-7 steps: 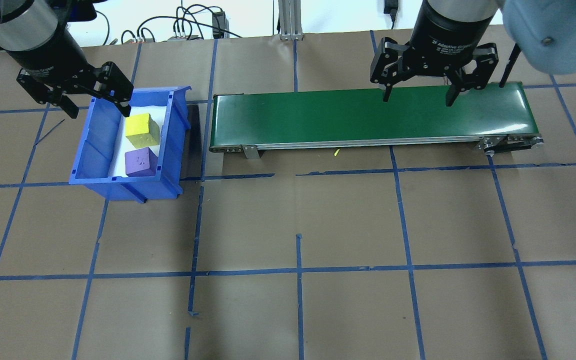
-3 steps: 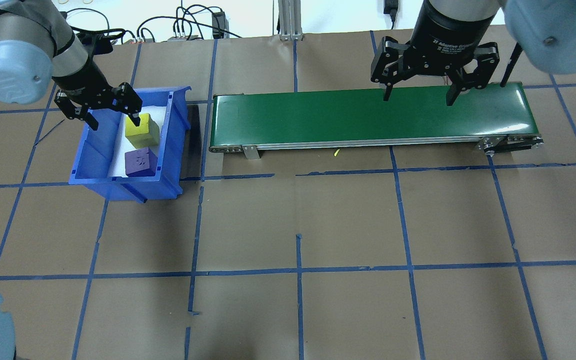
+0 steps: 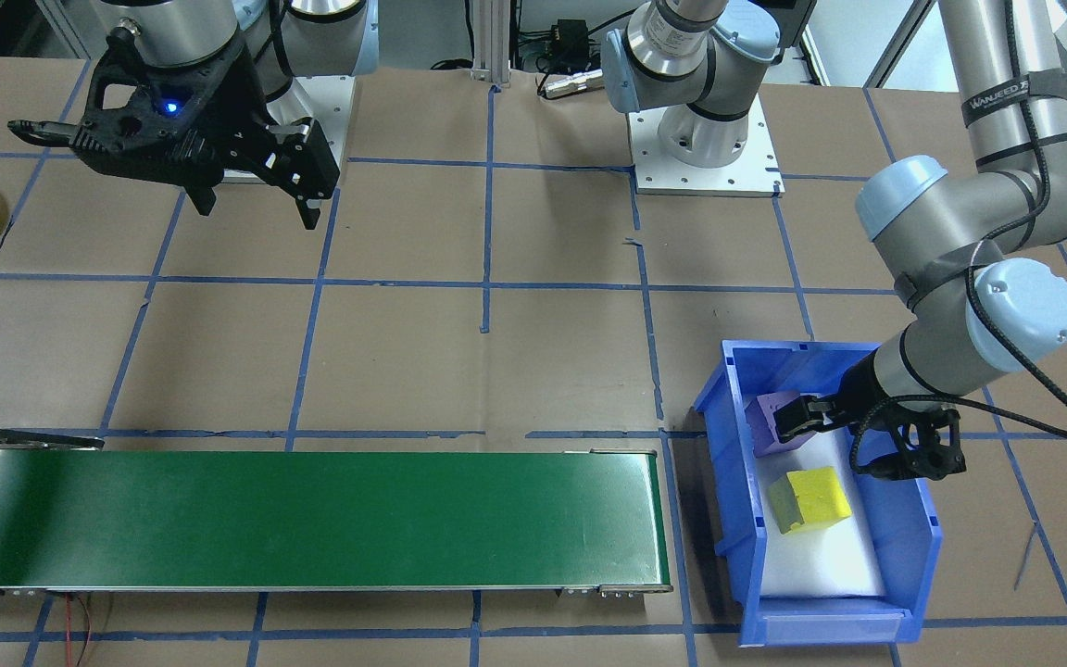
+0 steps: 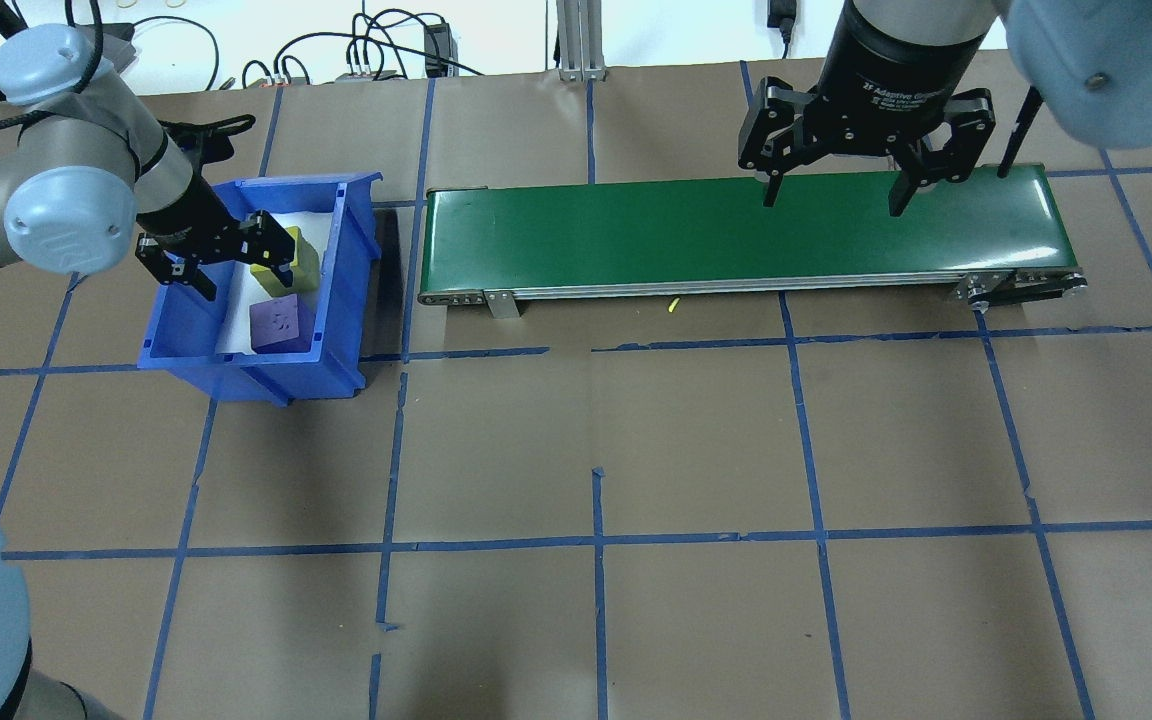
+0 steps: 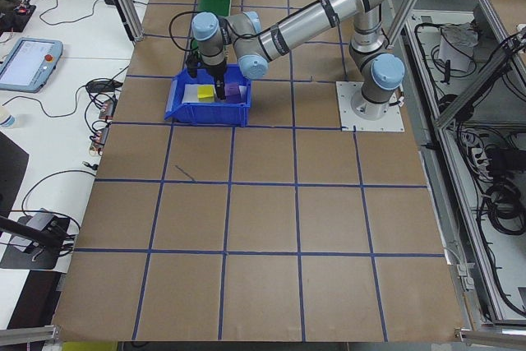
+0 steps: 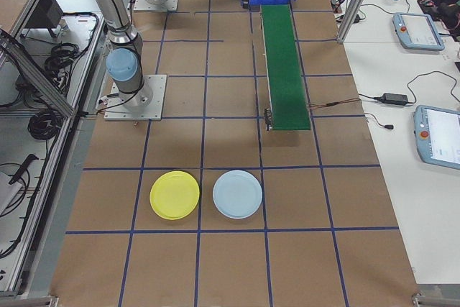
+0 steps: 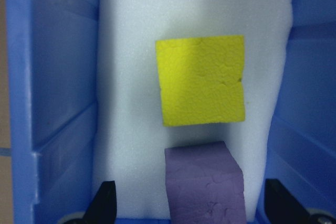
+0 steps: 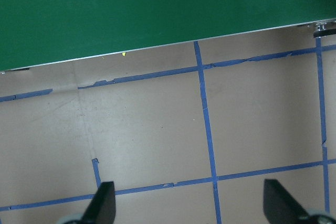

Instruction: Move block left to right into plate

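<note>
On my left wrist feed the purple cube sits nearest, between the wide-spread fingers of the left pincer, untouched; the yellow cube lies just beyond it in the blue bin. The right pincer hangs wide over the bare bench beside the green conveyor. The yellow plate rests far off on the bench.

Both arms are silver-grey metal tubes joined by pale blue rounded joint caps, each cap dotted with a small screw. The left arm carries a black cable along its length, bound by a black strap printed in white lettering. Each base sits on a white square plate with bolt holes. The grippers are black — the right gripper has a cylindrical body marked "Adaptive Gripper", and a blue light glows on it in the front-facing view.
</note>
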